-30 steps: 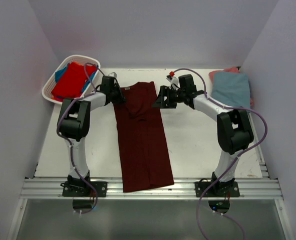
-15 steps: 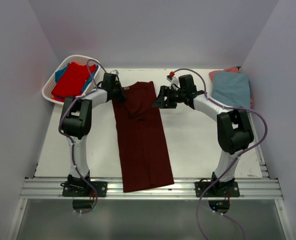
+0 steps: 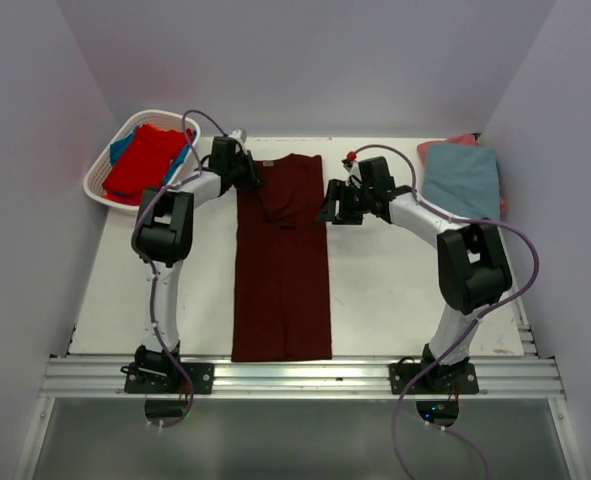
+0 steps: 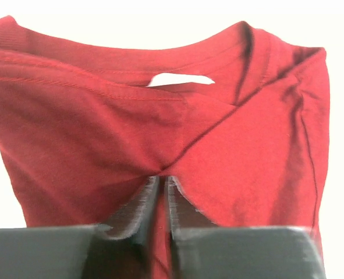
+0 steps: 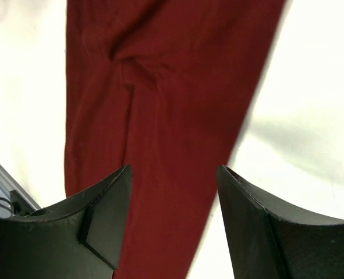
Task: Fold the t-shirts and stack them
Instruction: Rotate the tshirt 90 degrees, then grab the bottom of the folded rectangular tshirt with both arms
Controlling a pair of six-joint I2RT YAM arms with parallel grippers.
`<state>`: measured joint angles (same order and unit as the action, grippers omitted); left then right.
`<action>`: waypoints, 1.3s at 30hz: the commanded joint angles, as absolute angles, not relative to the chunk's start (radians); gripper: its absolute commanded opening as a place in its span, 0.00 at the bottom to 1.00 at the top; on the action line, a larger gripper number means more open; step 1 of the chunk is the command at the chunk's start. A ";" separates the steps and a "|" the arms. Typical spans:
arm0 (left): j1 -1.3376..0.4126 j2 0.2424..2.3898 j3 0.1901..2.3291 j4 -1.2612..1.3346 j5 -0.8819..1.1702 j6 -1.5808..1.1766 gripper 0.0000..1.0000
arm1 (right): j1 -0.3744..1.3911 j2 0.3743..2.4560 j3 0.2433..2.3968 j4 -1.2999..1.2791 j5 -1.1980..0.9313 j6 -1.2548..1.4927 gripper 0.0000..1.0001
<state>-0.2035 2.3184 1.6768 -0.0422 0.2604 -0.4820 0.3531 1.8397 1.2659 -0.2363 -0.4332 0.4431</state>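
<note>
Maroon shirt (image 3: pixel 282 260) lies mid-bench as a narrow strip, far edge to near edge (crosswise folds remain, I judge). Left claw (image 4: pixel 162 180) pinches its collar end; right claw (image 5: pixel 174 170) hangs spread at its right edge. Folded shirts (image 3: pixel 462 175) sit in the far-right corner; more shirts (image 3: pixel 143 160) wait in the far-left basket (image 3: pixel 100 187)

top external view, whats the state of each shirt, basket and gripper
maroon t-shirt: folded into a long strip, flat
left gripper: shut on the maroon t-shirt
right gripper: open
white basket: holding unfolded t-shirts
grey-blue t-shirt: folded, atop a pink one
</note>
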 commanded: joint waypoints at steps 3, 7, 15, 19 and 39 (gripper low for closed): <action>-0.204 2.180 1.572 0.153 0.370 -0.477 0.40 | 0.368 1.668 1.161 -0.252 -0.356 0.417 0.64; -0.210 1.840 1.242 0.216 0.312 -0.515 0.57 | 0.403 1.569 1.046 -0.285 -0.322 0.405 0.64; -0.314 1.231 0.681 -0.090 0.325 -0.620 0.67 | 0.636 1.388 0.821 -0.420 -0.230 0.472 0.67; -0.414 1.085 0.531 -0.291 0.360 -0.661 0.66 | 0.701 1.318 0.662 -0.405 -0.304 0.586 0.67; -0.713 0.965 0.383 -0.606 0.304 -0.839 0.56 | 0.854 1.288 0.496 -0.282 -0.400 0.816 0.67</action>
